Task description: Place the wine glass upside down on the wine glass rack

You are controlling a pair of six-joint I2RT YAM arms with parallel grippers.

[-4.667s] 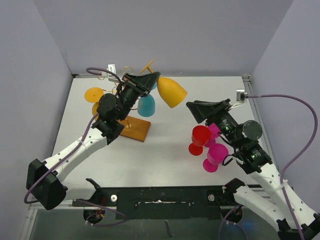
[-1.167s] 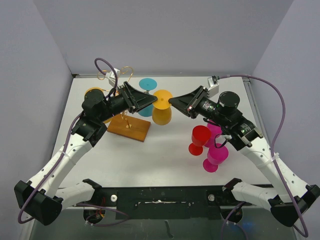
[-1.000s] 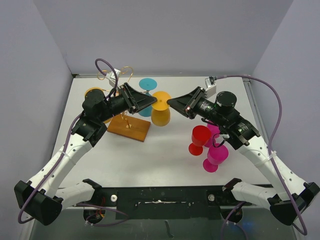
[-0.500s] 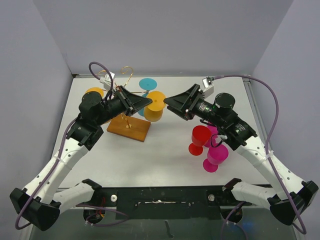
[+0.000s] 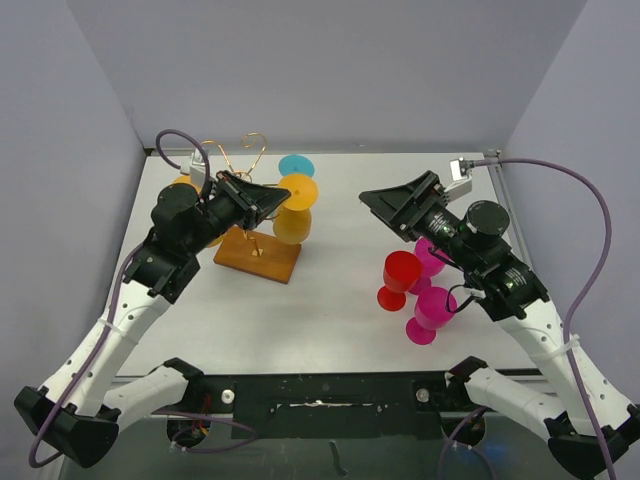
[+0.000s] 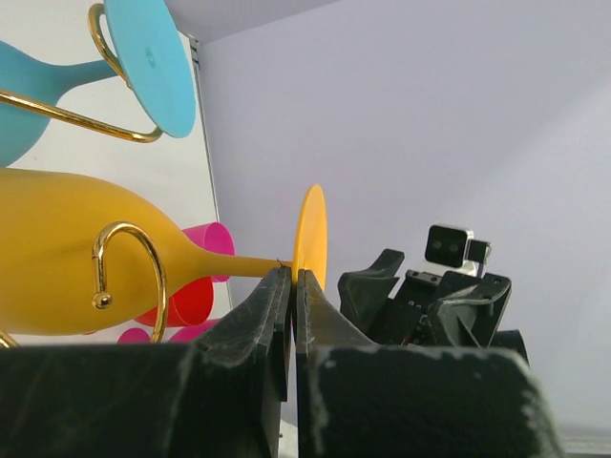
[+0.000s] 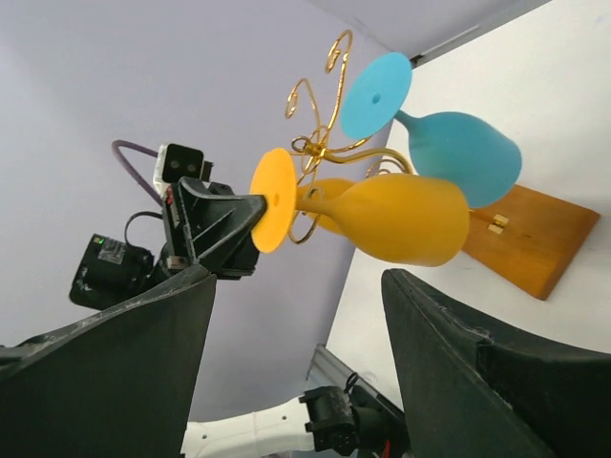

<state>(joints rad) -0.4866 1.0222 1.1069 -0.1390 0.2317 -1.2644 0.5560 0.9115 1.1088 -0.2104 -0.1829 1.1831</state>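
Observation:
My left gripper is shut on the edge of the foot disc of the yellow wine glass. It holds the glass bowl-down and tilted, right beside the wine glass rack. In the left wrist view the left gripper pinches the foot, and a gold curl crosses in front of the glass near its stem. I cannot tell whether the stem rests in the curl. My right gripper is open and empty, off to the right of the glass. In its wrist view the right gripper faces the yellow glass.
A teal glass hangs upside down on the rack, above its wooden base. Another orange glass shows behind my left arm. A red glass and two magenta glasses stand under my right arm.
My left gripper has carried the yellow glass leftward, closer to the rack. My right gripper, which was at the glass's foot, has pulled back to the right.

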